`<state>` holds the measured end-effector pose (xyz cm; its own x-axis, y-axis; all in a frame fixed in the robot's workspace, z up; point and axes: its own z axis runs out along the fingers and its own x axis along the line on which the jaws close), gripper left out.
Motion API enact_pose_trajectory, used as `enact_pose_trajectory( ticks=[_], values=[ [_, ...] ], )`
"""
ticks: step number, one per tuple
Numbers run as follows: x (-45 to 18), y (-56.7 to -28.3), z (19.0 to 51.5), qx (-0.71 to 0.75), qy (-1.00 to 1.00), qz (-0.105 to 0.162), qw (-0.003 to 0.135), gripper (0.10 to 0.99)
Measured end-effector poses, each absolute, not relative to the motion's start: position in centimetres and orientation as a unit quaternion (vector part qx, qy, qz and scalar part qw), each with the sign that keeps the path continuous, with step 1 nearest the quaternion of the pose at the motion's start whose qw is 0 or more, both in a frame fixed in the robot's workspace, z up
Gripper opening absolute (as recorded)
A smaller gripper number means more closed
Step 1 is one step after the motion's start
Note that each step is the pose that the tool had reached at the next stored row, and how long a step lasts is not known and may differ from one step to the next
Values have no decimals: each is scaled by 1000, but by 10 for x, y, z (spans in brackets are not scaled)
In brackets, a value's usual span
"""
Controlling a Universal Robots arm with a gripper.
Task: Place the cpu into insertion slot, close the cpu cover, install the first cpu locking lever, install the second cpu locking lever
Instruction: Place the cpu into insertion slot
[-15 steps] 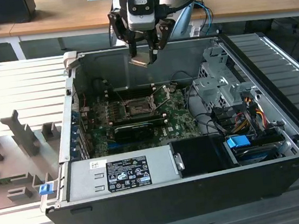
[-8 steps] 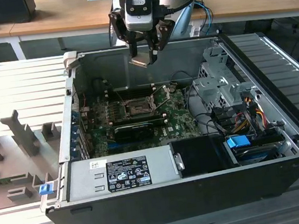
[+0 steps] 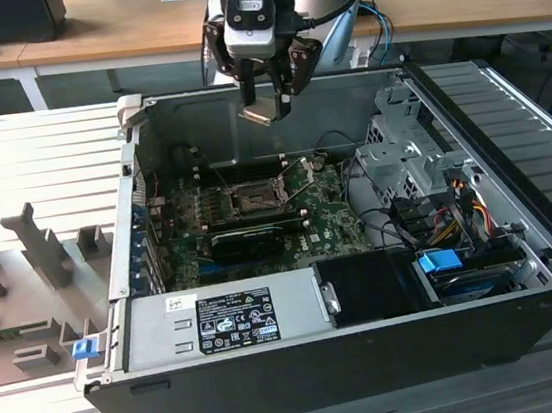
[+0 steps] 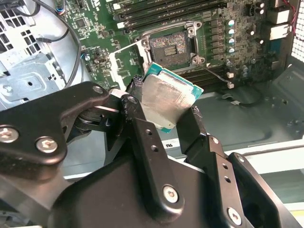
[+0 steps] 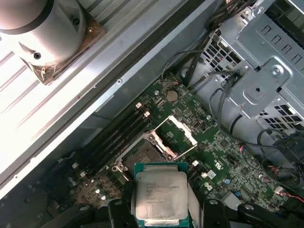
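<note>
Claw (image 3: 265, 99) closed on the cpu (image 5: 159, 194), gripping two opposite edges, above and well apart from the open insertion slot (image 4: 170, 46). The cpu cover (image 5: 182, 129) stands raised beside the slot. Good seating likely needs a level chip, squared to the slot.

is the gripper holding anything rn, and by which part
Yes. The gripper holds the cpu, pinched by two opposite edges, with its metal top left bare.

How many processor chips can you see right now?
1. The chip is held in the gripper above the open computer case; the socket below it is empty. Other chips may be hidden.
</note>
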<state>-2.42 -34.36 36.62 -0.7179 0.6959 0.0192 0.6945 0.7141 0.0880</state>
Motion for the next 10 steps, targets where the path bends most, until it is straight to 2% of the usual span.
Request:
enact_pose_trajectory(
  ticks=[10],
  values=[
    [-24,-344,366,403,914,44,9,529]
  ],
)
